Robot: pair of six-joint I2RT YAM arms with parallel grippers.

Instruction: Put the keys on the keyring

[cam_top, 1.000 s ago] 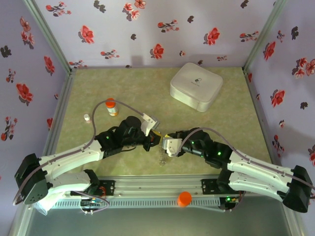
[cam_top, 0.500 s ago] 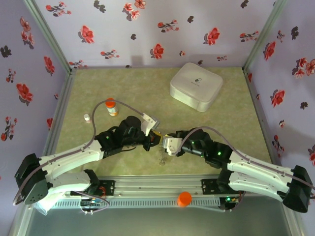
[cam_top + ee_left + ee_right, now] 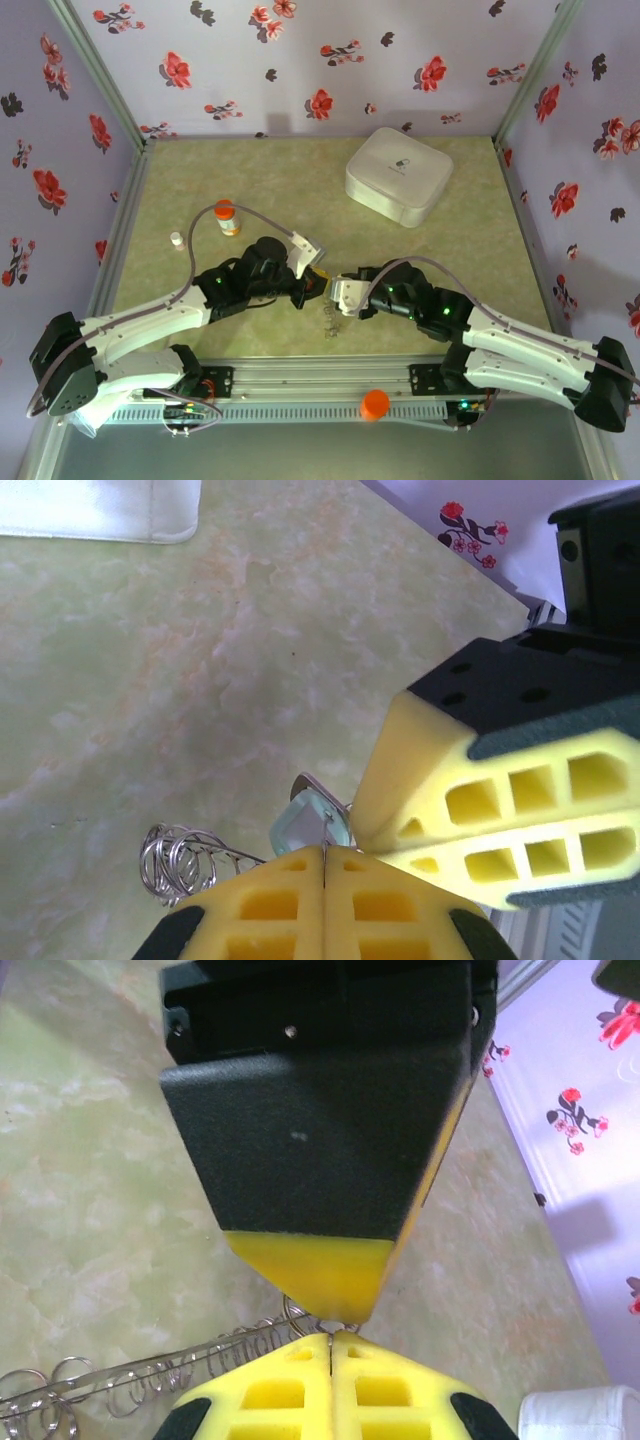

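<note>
**Two-arm threading at the centre of the pale green marbled worktop (image 3: pixel 200 660).** The left gripper (image 3: pixel 325 855), at the lower centre of the left wrist view, is closed. A small flat silver-grey metal key (image 3: pixel 308 818) juts from between its yellow fingertips, pinched by one edge. The right gripper (image 3: pixel 330 1342), at the lower centre of the right wrist view, is likewise closed, and its tips touch those of the left gripper.

The keyring (image 3: pixel 178 862), a thin silver-grey metal chain of small linked loops, runs from this meeting point toward the lower left of both wrist views, where it bunches. Whether the right gripper pinches its end cannot be told, because the tips hide it.

Handling, as judged:
- **Key:** it is light, stiff and smooth, so it may pivot or slip in the soft pads. It is best held across its flat head, leaving the hole free.
- **Keyring:** it is light and floppy and sags wherever it is unsupported. It is best held close to the end being threaded, so that this end can be steered through the key.
</note>
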